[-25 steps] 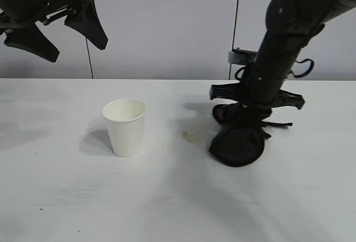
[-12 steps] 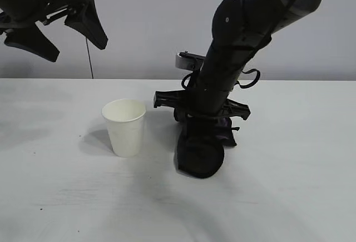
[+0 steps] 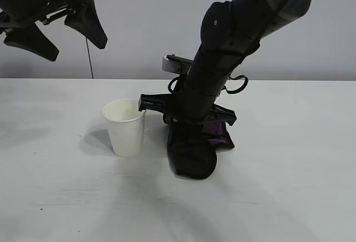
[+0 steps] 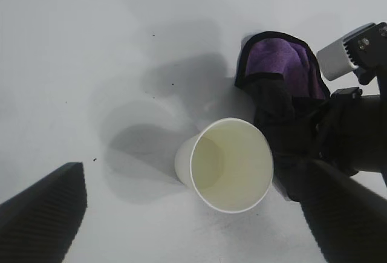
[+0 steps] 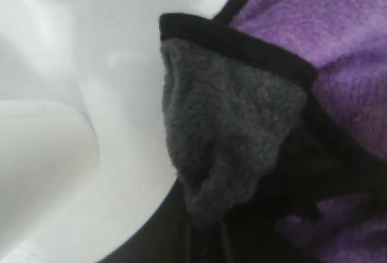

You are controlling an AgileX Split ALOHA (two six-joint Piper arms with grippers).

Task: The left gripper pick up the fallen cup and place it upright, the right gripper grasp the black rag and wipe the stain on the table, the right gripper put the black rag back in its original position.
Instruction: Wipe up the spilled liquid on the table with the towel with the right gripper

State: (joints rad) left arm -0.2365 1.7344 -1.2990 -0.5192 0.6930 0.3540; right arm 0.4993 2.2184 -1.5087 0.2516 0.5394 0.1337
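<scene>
Down at the table's middle: right gripper [image 3: 192, 137], pinched tight on the black rag [image 3: 194, 161], fingertips buried in the cloth. Pointing steeply downward, with the rag bunched beneath and pressed onto the table [image 3: 289, 186]. In the right wrist view, cloth up close, the white cup at the left edge: dark grey pile [image 5: 230, 124] with a black hem, purple lining alongside, white tabletop [image 5: 54, 27] beyond. No telling where the stain lies; hidden from every view.

Just beside the rag, toward the exterior view's left: the cup [image 3: 125, 128], upright, mouth up, empty inside as seen from the left wrist [image 4: 227, 166]. Close to the cup's rim, the black crossbar of the right gripper's body; touching or barely apart, cannot tell. From the left wrist view, rag [image 4: 278, 63] right next to the cup, purple patch turned up on its far side, a small grey box [image 4: 346, 57] at the right wrist past it.

Farther out, high over the table's left side: left gripper [image 3: 79, 52], jaws spread wide, holding nothing, well clear of the cup and aimed down toward it. Both of its fingers [image 4: 42, 214] at the lower corners of its own wrist view, far apart, with the cup between them and below.

Behind everything, a plain pale wall with two thin vertical seams.
</scene>
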